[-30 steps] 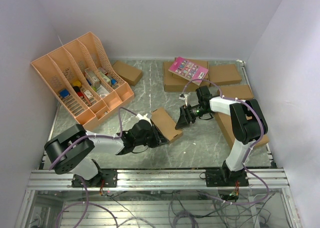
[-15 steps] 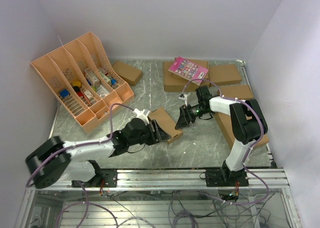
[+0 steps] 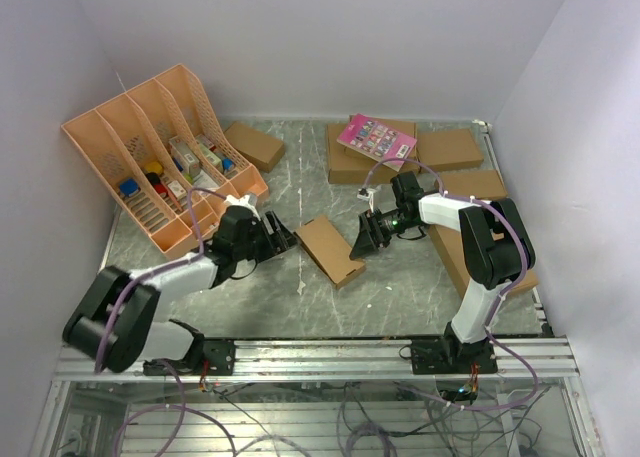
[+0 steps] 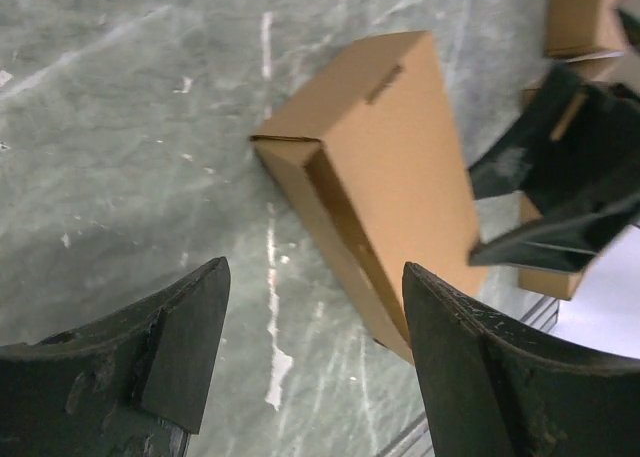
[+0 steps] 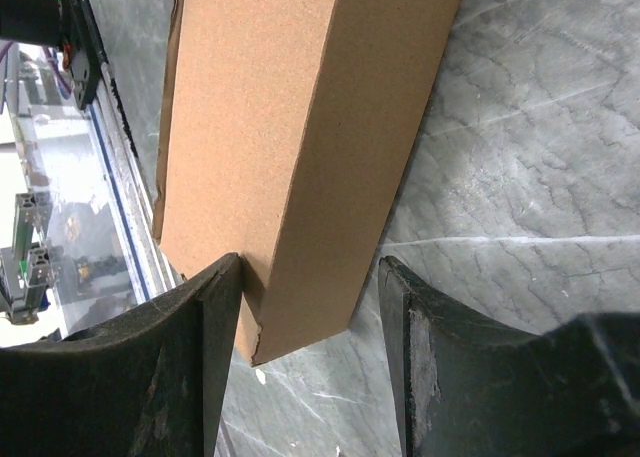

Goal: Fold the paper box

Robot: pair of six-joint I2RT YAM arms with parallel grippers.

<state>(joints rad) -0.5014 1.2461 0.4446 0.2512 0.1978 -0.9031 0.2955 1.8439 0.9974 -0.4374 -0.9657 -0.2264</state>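
The paper box point(image 3: 330, 249) is a narrow brown oblong lying on the grey table at the middle. In the left wrist view the paper box point(image 4: 390, 167) shows an open seam along its near side. My left gripper point(image 3: 278, 239) hangs just left of it, open, with nothing between its fingers point(image 4: 180, 347). My right gripper point(image 3: 362, 239) is at the box's right end, open. In the right wrist view the box end point(image 5: 290, 127) sits between the jaws; one finger point(image 5: 200, 357) touches it and the other stands apart.
An orange file rack point(image 3: 160, 157) stands at the back left. Brown boxes lie along the back point(image 3: 253, 145), point(image 3: 450, 149), one bearing a pink card point(image 3: 376, 137). A large flat box point(image 3: 470, 237) lies under the right arm. A metal rail point(image 3: 320, 357) runs along the near edge.
My left gripper has opened, let go of the paper box and drawn back to the left. The box now lies on the table with my right gripper still against it. The right arm has not moved.
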